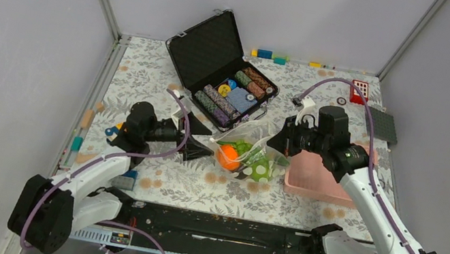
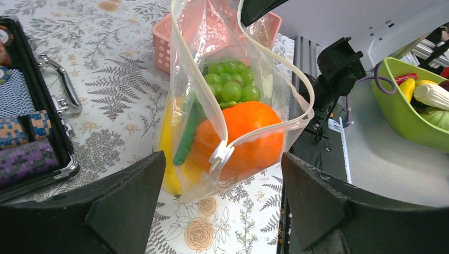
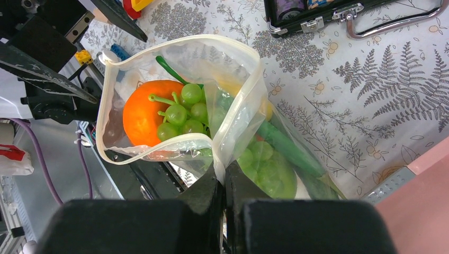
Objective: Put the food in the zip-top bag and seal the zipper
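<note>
Food is sitting inside the bag (image 1: 245, 145) at the middle of the table (image 1: 147, 79), and we are reading the scene from the left. Our left gripper (image 1: 198, 140) is hovering just beside the bag's left side, its jaws standing wide apart and gripping nothing. In its wrist view the bag is showing ahead, between the two fingers (image 2: 106, 211). The bag is standing upright with its bottom resting on the table and its mouth gaping open. Inside we are seeing the pumpkin (image 2: 249, 132) low at the front and the grapes (image 2: 230, 82) lying behind it. The pod (image 2: 186, 138) is leaning beside the pumpkin, and the banana (image 2: 167, 153) is at the left side in that view. The zipper (image 3: 236, 119) is running unsealed round the mouth, its slider (image 2: 221, 154) sitting at the end nearest the left gripper. Our right gripper (image 3: 222, 177) is pinching the bag's mouth edge, jaws closed tight on the plastic. The basket (image 1: 314, 176) is lying just beyond, under the right arm.
</note>
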Tool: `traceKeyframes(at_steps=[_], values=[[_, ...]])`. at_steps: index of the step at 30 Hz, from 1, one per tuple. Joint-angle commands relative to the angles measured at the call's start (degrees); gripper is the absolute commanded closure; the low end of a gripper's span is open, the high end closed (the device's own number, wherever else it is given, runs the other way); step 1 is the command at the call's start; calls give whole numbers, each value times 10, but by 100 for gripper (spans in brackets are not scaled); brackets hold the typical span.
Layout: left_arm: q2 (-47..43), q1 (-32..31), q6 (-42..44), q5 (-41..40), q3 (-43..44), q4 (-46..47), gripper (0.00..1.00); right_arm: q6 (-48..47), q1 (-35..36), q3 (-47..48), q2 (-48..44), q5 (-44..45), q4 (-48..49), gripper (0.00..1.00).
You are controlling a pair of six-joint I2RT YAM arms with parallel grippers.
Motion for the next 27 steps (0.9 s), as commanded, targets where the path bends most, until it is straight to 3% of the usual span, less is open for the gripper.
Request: traceKeyframes(at_steps=[1,6,11,20,22,26,27], values=[[31,3,-7,48,11,80,20,-3,-7,2,-5,-16,9,100],[43,3,-9,40,2,99,26,0,-10,1,-6,-12,9,100],[68,3,-21,52,4,125,48,5,-11,-5,-9,-11,9,100],[80,2,-31,59,-6,156,52,10,-14,-3,-11,-3,9,100],[89,2,-43,66,-6,168,60,14,-16,-4,-11,1,9,100],[96,2,-65,76,-3,190,96,22,-22,-6,-16,12,10,100],[91,2,-65,75,0,186,100,22,-23,-7,-18,14,9,100]])
